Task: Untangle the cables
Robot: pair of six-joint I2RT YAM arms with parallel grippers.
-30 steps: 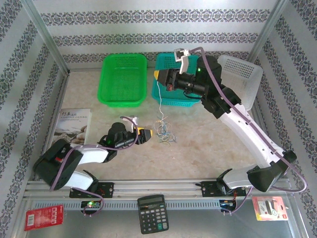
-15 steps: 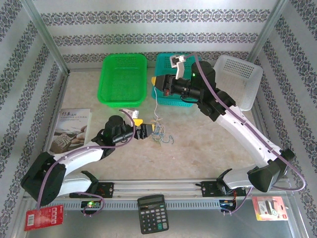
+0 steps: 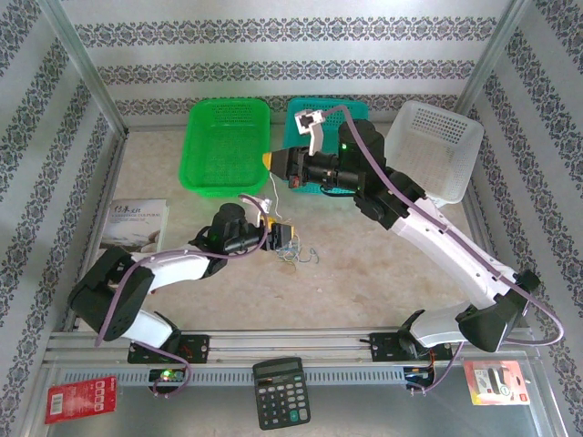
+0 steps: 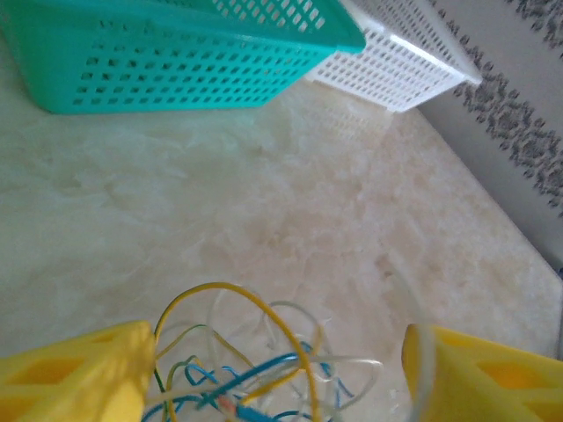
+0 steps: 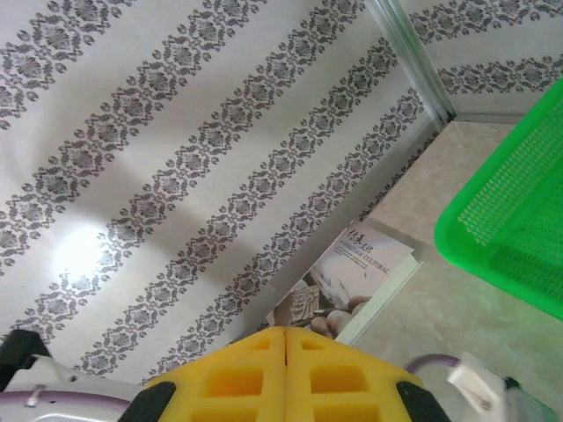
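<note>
The cables (image 3: 297, 248) lie as a small tangle of thin yellow, whitish and blue curls on the table's middle. My left gripper (image 3: 284, 235) is low at the tangle's left side and open. In the left wrist view its yellow fingers (image 4: 79, 369) stand wide apart with the cables (image 4: 255, 360) looping between them, and nothing is pinched. My right gripper (image 3: 267, 159) hangs raised above and behind the tangle, pointing left. Its jaws (image 5: 286, 332) are pressed together. A whitish strand (image 4: 420, 334) rises from the tangle towards it.
A green basket (image 3: 226, 146), a teal basket (image 3: 305, 114) and a tilted white basket (image 3: 437, 146) stand along the back. A booklet (image 3: 132, 228) lies at the left. A calculator (image 3: 280, 391) sits on the near rail.
My left gripper has slid right onto the tangle, its jaws widening and then narrowing a little. My right gripper has moved left and slightly nearer, staying shut.
</note>
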